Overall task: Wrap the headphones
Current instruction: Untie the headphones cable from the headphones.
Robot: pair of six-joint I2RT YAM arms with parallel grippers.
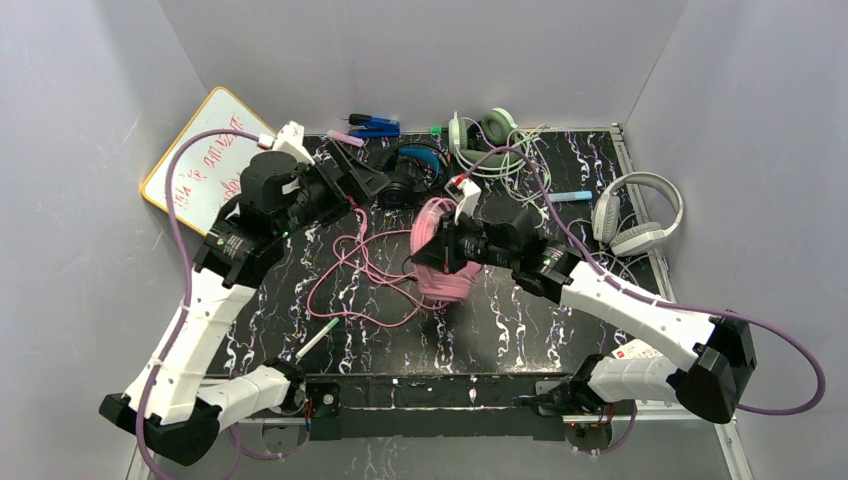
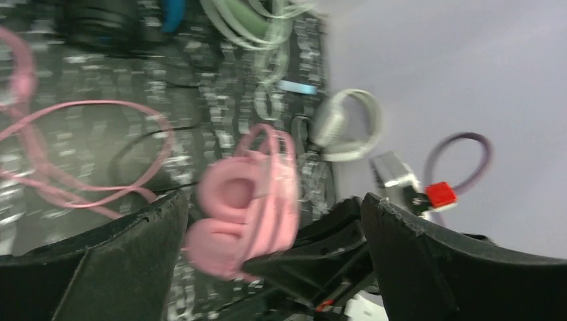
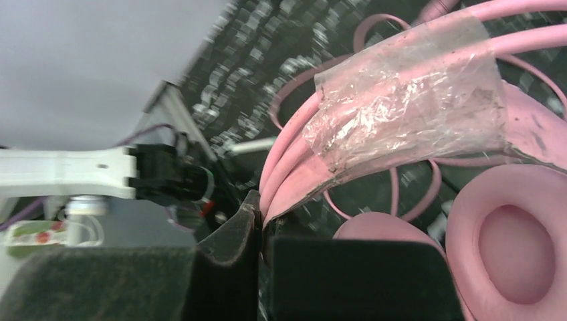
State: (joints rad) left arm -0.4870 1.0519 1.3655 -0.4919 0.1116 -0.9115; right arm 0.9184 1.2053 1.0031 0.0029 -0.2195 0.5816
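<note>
The pink headphones (image 1: 445, 262) hang over the middle of the table, held up by the headband. My right gripper (image 1: 430, 252) is shut on that band; in the right wrist view the taped pink headband (image 3: 394, 114) runs down into the closed jaws of the right gripper (image 3: 262, 214), with an ear cup (image 3: 515, 247) to its right. The pink cord (image 1: 360, 268) lies in loose loops on the table to the left. My left gripper (image 1: 366, 180) is open and holds nothing, beside the black-and-blue headphones (image 1: 415, 172). In the left wrist view the left gripper (image 2: 274, 200) frames the pink headphones (image 2: 234, 194) from a distance.
White-grey headphones (image 1: 635, 215) lie at the right edge, and a green-white headset (image 1: 480, 135) with a tangled cord lies at the back. A whiteboard (image 1: 205, 160) leans at the back left. A pen (image 1: 315, 340) lies near the front and a blue marker (image 1: 570, 196) right of centre.
</note>
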